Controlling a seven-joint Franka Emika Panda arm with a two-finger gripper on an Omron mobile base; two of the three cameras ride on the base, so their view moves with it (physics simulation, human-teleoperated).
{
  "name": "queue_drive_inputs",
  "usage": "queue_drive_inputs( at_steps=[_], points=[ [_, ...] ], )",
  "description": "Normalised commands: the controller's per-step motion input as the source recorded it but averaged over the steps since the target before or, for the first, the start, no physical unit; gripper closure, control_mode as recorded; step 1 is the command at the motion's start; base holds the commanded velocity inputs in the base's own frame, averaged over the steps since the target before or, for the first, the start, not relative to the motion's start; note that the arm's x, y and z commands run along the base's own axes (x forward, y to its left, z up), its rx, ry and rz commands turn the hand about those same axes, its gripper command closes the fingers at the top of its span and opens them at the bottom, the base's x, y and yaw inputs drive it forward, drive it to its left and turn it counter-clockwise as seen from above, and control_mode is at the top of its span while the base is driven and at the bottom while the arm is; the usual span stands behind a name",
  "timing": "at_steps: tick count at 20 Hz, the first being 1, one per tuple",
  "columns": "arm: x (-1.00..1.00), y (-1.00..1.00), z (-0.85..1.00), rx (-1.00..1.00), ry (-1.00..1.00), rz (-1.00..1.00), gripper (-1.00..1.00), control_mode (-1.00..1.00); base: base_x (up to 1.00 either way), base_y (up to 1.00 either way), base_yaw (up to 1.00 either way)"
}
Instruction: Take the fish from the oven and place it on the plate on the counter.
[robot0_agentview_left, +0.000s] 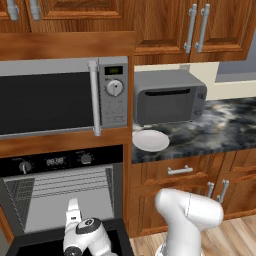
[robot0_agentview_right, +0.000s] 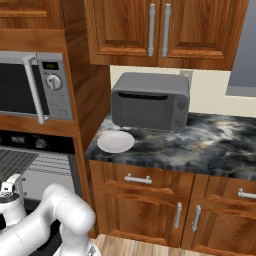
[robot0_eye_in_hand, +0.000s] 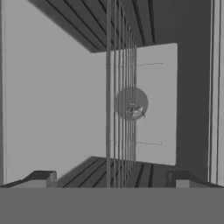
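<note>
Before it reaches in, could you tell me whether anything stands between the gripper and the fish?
Nothing solid shows. The oven is open and the open gripper faces the fish deep inside; only the rack wires run close beside that line.

Kitchen: oven (robot0_agentview_left: 60, 192), microwave (robot0_agentview_left: 65, 97), marbled counter (robot0_agentview_right: 210, 145), cabinets (robot0_agentview_right: 160, 30).

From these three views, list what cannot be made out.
- The fish: hand view, a tiny pale blur behind the oven's wire rack; its shape and pose are unreadable.
- The gripper: hand view, fingertips cut by the bottom band.
- A small part of the oven floor: left base view, hidden behind the arm.
- The plate: its surface detail is too small.
</note>
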Motion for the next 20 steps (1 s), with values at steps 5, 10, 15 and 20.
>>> queue_drive_inputs(
  at_steps=[5,10,15,20],
  points=[
    [0.62,0.13,-0.22,-0.03,0.0,-0.19,-1.0,-1.0,0.0,0.0,0.0],
    [0.56,0.22,-0.15,-0.01,-0.06,-0.14,-1.0,-1.0,0.0,0.0,0.0],
    [0.44,0.13,-0.18,0.0,-0.09,-0.05,-1.0,-1.0,0.0,0.0,0.0],
    [0.5,0.0,-0.19,0.0,-0.05,0.0,-1.0,-1.0,0.0,0.0,0.0]
  ],
)
